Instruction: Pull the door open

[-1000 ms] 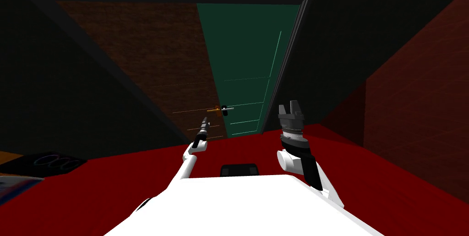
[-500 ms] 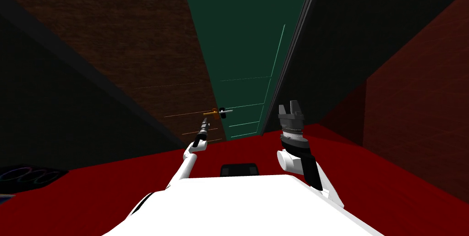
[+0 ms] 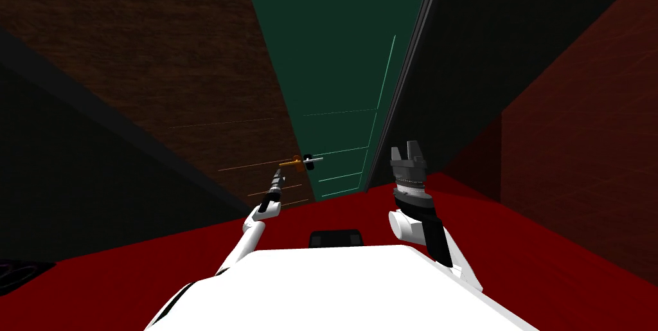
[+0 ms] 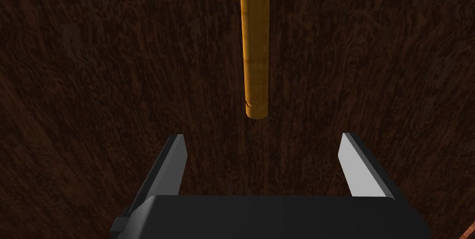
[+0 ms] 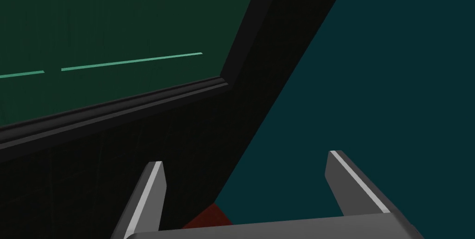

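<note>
A brown wood-grain door fills the upper left of the head view, next to a dark green panel with pale lines. An orange lever handle sits at the door's edge, with a black and white lever just beyond it. My left gripper reaches up to this handle. In the left wrist view the left gripper is open, and the orange lever ends just ahead of the fingertips, not between them. My right gripper is raised near the dark door frame and stands open, holding nothing.
Red floor spreads around me. A dark red wall stands close on the right. A dark wall runs along the left, and the corner of a dark mat lies at the lower left edge.
The brown door face has widened and its handle has shifted left, with my left gripper following it. The mat has slid towards the left edge, so my view has moved too.
</note>
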